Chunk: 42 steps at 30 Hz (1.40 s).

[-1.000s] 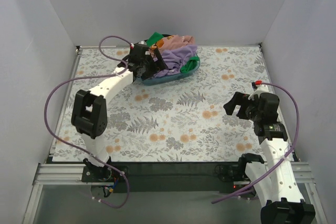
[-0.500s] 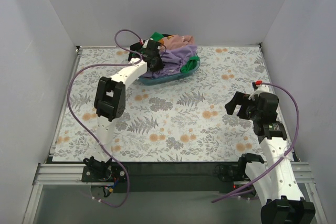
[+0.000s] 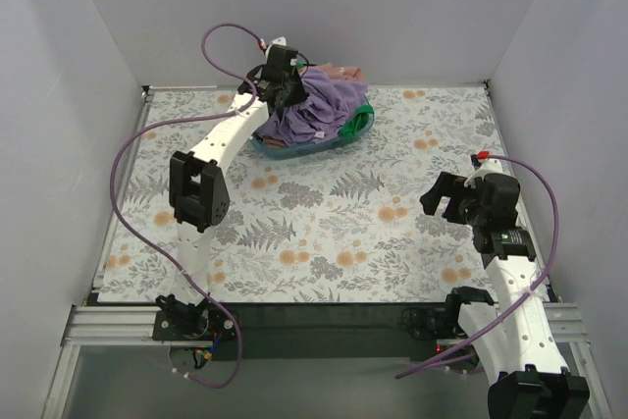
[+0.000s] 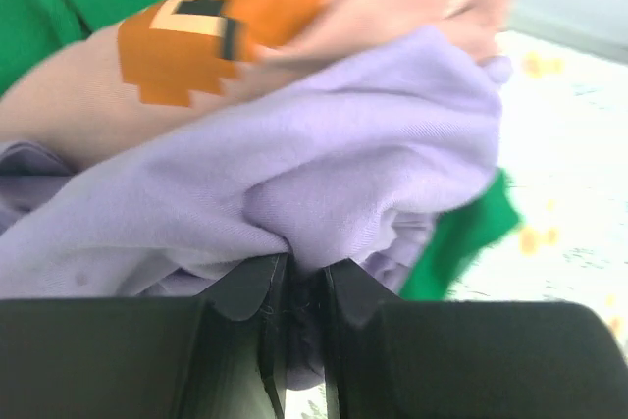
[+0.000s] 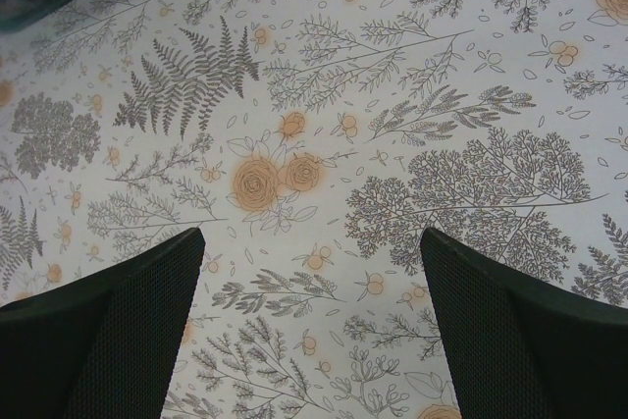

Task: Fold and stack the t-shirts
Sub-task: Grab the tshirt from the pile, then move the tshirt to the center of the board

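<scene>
A heap of t-shirts fills a teal basket (image 3: 294, 150) at the back of the table. The lavender-purple t-shirt (image 3: 319, 113) lies on top and is pulled upward; my left gripper (image 3: 285, 80) is shut on a fold of it (image 4: 353, 183), raised above the basket's left end. Under it lie a dusty pink t-shirt (image 4: 78, 95) with an orange print and a bright green t-shirt (image 4: 471, 233). My right gripper (image 3: 444, 195) hangs open over the flowered cloth at the right, its fingers (image 5: 108, 331) wide apart with nothing between them.
The table wears a flowered cloth (image 3: 334, 213). White walls close it in at the back and both sides. The left arm's purple cable (image 3: 221, 41) loops above the basket.
My left gripper closed on the lavender-purple t-shirt in the basket and rose, drawing the cloth up and over the pile. The right arm has not moved.
</scene>
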Each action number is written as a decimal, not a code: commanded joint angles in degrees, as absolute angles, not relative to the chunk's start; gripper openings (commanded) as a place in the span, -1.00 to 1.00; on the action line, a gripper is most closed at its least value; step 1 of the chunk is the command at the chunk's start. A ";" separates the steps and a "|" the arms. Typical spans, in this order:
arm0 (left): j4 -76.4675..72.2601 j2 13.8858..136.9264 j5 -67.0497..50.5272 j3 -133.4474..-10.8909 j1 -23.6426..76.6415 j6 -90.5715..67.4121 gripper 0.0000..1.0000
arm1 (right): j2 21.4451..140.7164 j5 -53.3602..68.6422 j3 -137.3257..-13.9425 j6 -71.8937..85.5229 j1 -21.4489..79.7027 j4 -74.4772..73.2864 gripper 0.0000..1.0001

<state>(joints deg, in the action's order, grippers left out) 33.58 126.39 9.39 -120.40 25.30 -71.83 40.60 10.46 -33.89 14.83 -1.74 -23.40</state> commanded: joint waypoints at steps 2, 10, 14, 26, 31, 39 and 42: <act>32.34 114.88 6.86 -125.60 25.22 -69.87 -1.00 | 39.99 10.28 -34.45 14.59 -1.67 -21.36 0.97; 29.36 109.34 1.32 -128.39 25.31 -69.96 -1.00 | 39.64 9.93 -34.98 14.50 -1.67 -21.36 0.97; 28.48 107.76 -3.41 -132.36 25.31 -71.45 -1.00 | 39.64 10.54 -35.24 14.33 -1.67 -21.36 0.97; 24.43 86.77 -11.95 -117.54 36.29 -71.89 -1.00 | 34.11 11.77 -37.87 14.76 -1.67 -21.36 0.97; 23.73 78.24 -6.86 -107.51 44.38 -74.44 -1.00 | 30.33 9.85 -40.25 17.31 -1.67 -25.82 0.97; 26.27 72.60 13.67 -85.01 45.18 -80.50 -0.55 | 29.88 8.78 -40.61 17.93 -1.67 -34.62 0.97; 29.78 76.26 19.49 -77.79 44.91 -82.52 0.28 | 30.32 10.81 -40.43 17.49 -1.67 -35.59 0.97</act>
<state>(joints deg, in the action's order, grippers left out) 24.88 72.07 8.47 -82.39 45.43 -78.83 30.00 9.32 -39.75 17.23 -1.74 -33.08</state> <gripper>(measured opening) 0.505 0.984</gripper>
